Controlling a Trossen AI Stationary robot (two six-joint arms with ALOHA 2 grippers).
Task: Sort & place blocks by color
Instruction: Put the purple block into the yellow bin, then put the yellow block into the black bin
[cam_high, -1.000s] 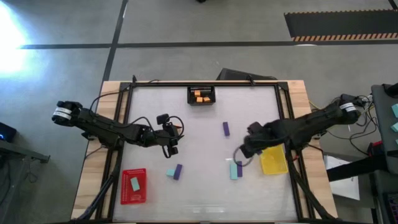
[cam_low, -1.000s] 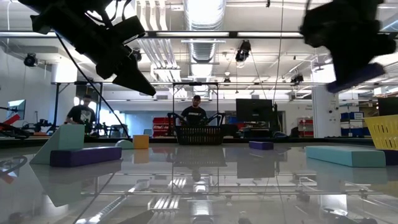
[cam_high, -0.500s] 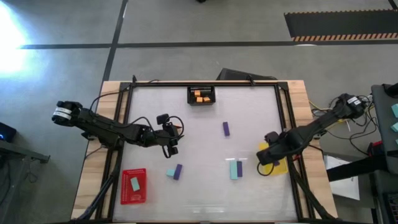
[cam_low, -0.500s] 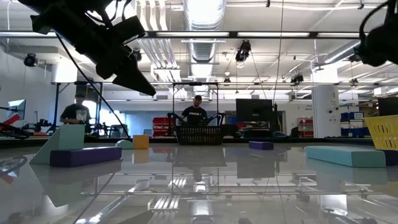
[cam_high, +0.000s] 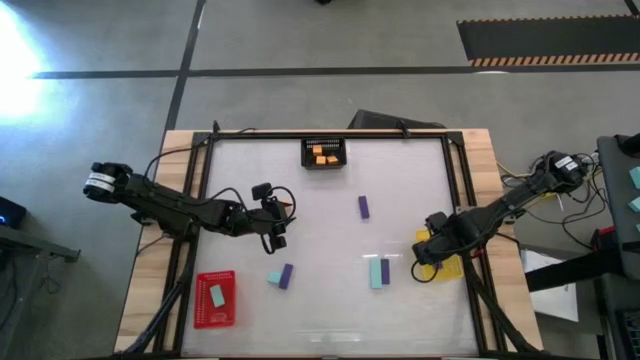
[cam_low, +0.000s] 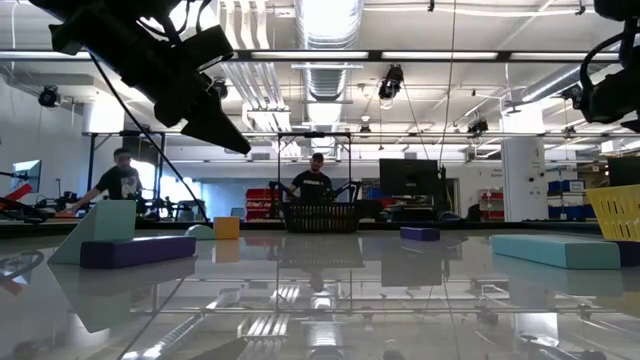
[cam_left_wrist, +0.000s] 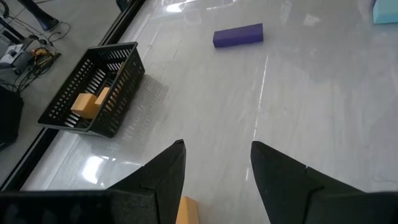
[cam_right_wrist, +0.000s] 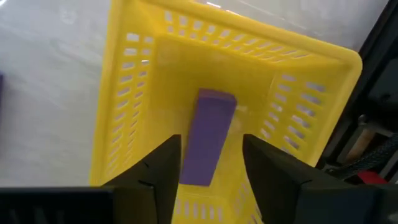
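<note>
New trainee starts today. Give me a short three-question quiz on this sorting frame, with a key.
1. True or false: the purple block between the right gripper fingers is over the yellow tray.
2. Which colour are the blocks in the black tray?
3. Which tray holds a teal block: A red, B black, C yellow?

Key: 1 false. 2 orange. 3 A, the red tray.

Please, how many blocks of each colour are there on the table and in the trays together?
Orange blocks: 4 (three in the black tray, one outside it)
Purple blocks: 4 (one in the yellow tray)
Teal blocks: 4 (one in the red tray)
Total: 12
</note>
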